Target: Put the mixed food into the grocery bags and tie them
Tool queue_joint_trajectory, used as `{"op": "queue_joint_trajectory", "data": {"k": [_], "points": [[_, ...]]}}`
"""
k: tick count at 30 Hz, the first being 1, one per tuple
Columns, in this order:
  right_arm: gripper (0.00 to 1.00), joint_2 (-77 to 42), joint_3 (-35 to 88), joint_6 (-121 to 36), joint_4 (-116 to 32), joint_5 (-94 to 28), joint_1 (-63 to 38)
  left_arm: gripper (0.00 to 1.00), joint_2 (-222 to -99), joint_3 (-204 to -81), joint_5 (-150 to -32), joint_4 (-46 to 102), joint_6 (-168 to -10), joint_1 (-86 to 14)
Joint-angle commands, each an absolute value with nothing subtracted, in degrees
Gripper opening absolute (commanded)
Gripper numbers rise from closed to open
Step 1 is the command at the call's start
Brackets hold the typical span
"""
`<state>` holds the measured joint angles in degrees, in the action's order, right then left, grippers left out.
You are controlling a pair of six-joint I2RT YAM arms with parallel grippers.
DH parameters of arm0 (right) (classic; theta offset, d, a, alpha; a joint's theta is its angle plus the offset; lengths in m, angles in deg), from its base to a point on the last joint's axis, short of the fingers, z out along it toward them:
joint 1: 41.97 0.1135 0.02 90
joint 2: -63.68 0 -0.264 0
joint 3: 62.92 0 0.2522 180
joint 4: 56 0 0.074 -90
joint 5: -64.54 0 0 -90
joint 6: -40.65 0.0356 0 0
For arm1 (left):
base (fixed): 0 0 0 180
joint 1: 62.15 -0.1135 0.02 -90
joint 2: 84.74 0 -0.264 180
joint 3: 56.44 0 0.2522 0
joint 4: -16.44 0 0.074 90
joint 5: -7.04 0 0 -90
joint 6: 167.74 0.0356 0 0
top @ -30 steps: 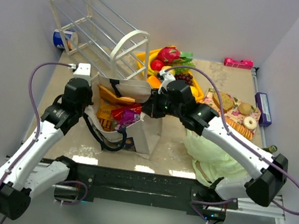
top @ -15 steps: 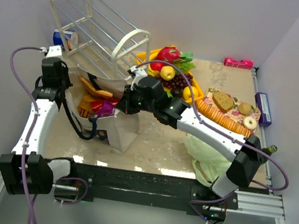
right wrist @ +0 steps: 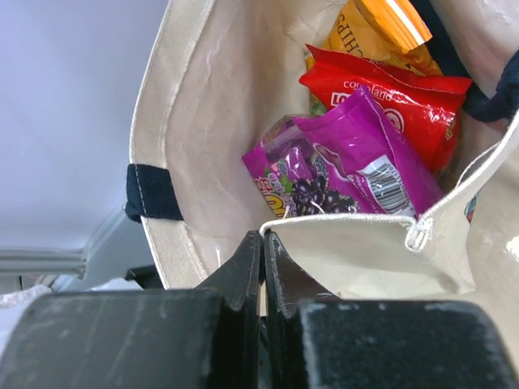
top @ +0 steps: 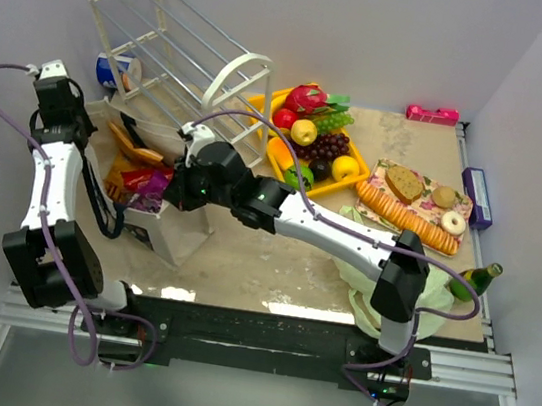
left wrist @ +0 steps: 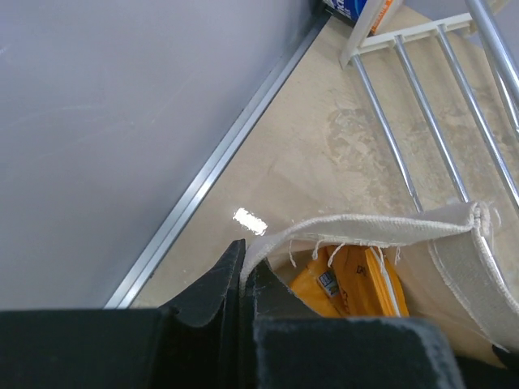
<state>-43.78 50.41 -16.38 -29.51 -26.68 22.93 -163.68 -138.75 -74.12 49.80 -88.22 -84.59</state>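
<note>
Tote (top: 168,234) stands open between the two grippers, each pinching its rim on an opposite side. The left gripper (left wrist: 243,266) is closed on the frayed beige edge, which curves away to the right of its fingertips. Just past those tips, down inside the tote, lies an orange chip bag (left wrist: 349,279).

The right gripper (right wrist: 262,243) is clamped on the other side of the rim, where a fold of cloth runs off to the right of its tips. Straight ahead of it, in the tote, sits a purple packet (right wrist: 340,162), with a red packet (right wrist: 389,89) beyond it and the orange chip bag farthest off. A dark handle (right wrist: 150,193) crosses the wall to the left of this gripper.

The pale-green plastic bag (top: 382,274) lies crumpled well behind the right gripper, under that arm near its base. Toy fruits (top: 320,139) lie on a yellow tray (top: 362,165) on the far side of the right arm.
</note>
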Motion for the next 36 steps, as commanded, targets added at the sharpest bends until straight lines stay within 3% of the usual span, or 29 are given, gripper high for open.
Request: {"op": "queue_joint_trajectory", "data": {"k": [1, 2, 3, 4, 6, 8, 14, 19, 23, 29, 36], "points": [[0.15, -45.13, 57.79, -17.88, -26.25, -28.10, 24.12, 0.00, -166.38, -147.80, -75.05, 45.66, -90.66, -86.41], [0.24, -44.70, 58.15, -18.67, -25.64, -27.84, 24.12, 0.09, -166.74, -148.59, -76.18, 46.20, -90.57, -86.41], [0.35, -44.26, 58.15, -19.11, -24.24, -27.66, 24.12, 0.35, -166.74, -149.38, -76.98, 46.46, -90.57, -86.49], [0.53, -43.56, 57.89, -19.55, -23.35, -27.23, 24.12, 0.52, -166.39, -149.65, -77.51, 46.90, -90.75, -86.49], [0.73, -39.61, 55.97, -21.40, -20.55, -26.00, 24.12, 0.81, -164.73, -149.65, -78.13, 46.90, -91.19, -85.97], [0.79, -35.40, 53.24, -23.24, -18.87, -25.55, 24.03, 0.97, -163.50, -150.17, -76.30, 47.60, -90.66, -84.74], [0.99, -15.63, 40.32, -24.49, -6.41, -8.71, 22.29, 1.00, -158.05, -150.53, -67.94, 47.61, -86.44, -65.19], [0.99, 0.00, 28.81, -22.90, 7.66, -6.57, 9.64, 0.99, -153.21, -147.99, -60.11, 46.91, -81.44, -48.46], [0.99, 4.52, 23.18, -22.73, 16.63, -2.71, 0.85, 0.98, -149.70, -145.96, -52.32, 45.94, -79.32, -32.65], [0.99, 5.58, 15.01, -16.06, 21.92, -4.02, -2.95, 0.97, -149.77, -143.24, -45.18, 41.11, -78.36, -8.39], [0.99, 7.16, 8.94, -11.39, 22.10, -2.35, -3.30, 0.98, -153.47, -142.36, -51.92, 36.46, -80.11, -4.85]]}}
